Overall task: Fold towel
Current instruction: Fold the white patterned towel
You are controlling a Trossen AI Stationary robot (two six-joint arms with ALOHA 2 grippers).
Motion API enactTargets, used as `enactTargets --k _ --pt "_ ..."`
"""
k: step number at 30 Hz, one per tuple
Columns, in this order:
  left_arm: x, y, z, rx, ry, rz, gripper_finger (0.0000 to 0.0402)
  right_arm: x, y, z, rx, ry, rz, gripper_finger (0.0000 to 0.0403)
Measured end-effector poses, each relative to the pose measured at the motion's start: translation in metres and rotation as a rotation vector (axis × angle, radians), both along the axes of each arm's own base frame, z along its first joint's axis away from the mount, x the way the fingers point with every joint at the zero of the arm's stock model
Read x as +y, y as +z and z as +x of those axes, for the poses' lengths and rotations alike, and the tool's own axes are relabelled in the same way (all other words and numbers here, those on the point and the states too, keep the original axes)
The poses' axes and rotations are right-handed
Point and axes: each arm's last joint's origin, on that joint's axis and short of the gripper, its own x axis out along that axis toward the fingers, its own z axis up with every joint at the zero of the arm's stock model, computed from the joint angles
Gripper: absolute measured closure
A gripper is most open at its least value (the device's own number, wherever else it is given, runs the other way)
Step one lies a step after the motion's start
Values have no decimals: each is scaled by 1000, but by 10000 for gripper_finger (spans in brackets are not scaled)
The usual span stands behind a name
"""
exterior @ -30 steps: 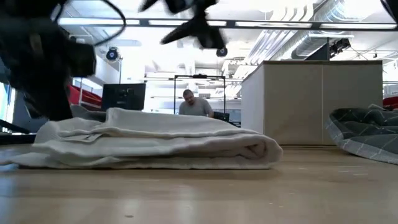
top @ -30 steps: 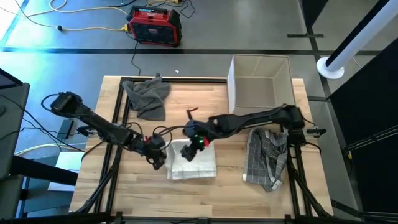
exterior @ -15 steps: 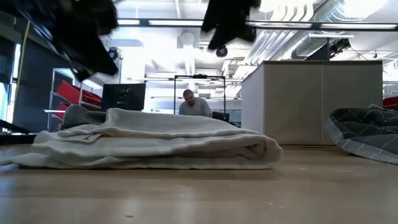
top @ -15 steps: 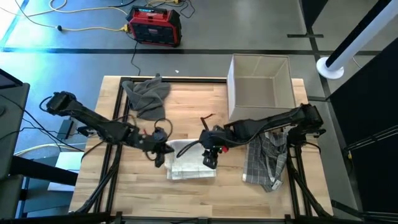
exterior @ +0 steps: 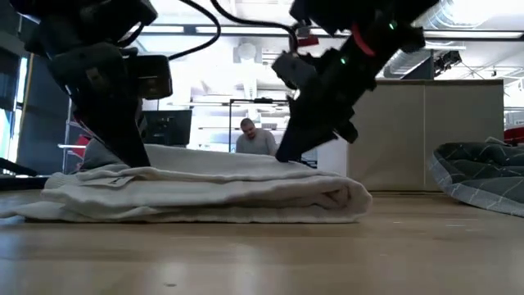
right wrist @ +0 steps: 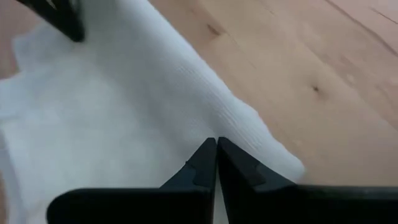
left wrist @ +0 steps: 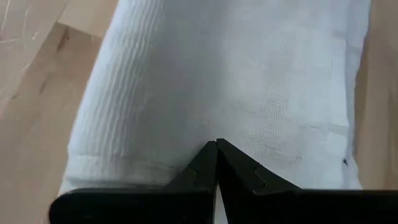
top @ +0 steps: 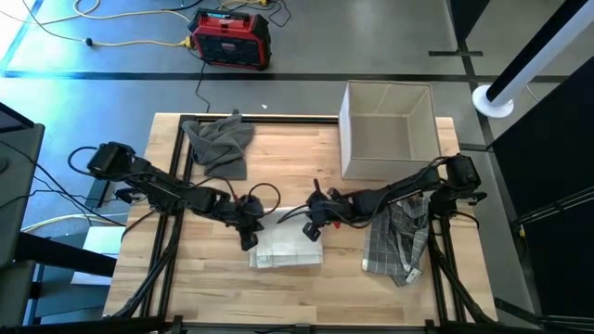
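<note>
A white towel (top: 283,246) lies folded in several layers at the table's middle, flat on the wood. My left gripper (top: 249,237) is shut and stands on the towel's left edge; in the low view its tip (exterior: 135,162) meets the cloth's top. My right gripper (top: 314,232) is shut as well and stands on the towel's right part, its tip (exterior: 285,156) down on the cloth. Each wrist view shows the closed fingertips (left wrist: 216,144) (right wrist: 216,142) over white cloth. My left gripper presses its shut fingers on the top layer near the towel's left edge (left wrist: 186,124), slanting down from the table's left. The towel stays flat on the table. I cannot tell whether any cloth is caught between the tips. My right gripper presses its shut fingers on the top layer near the towel's right edge (right wrist: 239,124), slanting down from the table's right. The towel lies flat under it. Whether cloth is pinched between the tips does not show.
A crumpled grey cloth (top: 221,144) lies at the far left. A white open box (top: 388,130) stands at the far right. A checked towel (top: 397,237) is heaped at the right edge. A person (exterior: 255,139) sits in the room beyond the table.
My right gripper has gone from above the towel's far left part toward the right and down onto the cloth, shutting on the way. My left gripper has risen, shifted a little toward the right and come down on the towel's left edge. The towel has kept its shape.
</note>
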Motion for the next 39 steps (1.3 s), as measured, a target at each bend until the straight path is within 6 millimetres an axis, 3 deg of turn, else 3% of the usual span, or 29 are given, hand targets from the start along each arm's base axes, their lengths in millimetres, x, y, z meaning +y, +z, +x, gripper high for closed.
enactTargets --k 9,13,15,18,21,25,28,34,36,39 --pt "7 1 -5 65 33 -9 401 -9 -13 -12 56 -64 -37 403" --pt "6 34 3 -39 40 -69 402 -3 17 -3 19 37 -20 403" --pt "5 50 6 -109 56 -45 402 5 34 0 -21 102 -27 403" --pt "7 62 12 -194 54 47 402 14 44 4 -44 174 -45 403" --pt "20 53 17 -166 44 114 402 20 41 5 -33 250 -1 403" --pt "40 29 19 -60 68 108 402 25 23 2 40 292 74 403" --pt "48 12 18 4 40 111 401 30 14 0 58 293 95 403" --pt "60 -2 12 72 64 127 401 27 2 -7 103 216 74 403" --pt "63 -4 11 87 72 129 401 25 0 -8 113 188 65 403" --pt "64 16 16 31 84 118 401 23 12 -10 99 164 72 403"
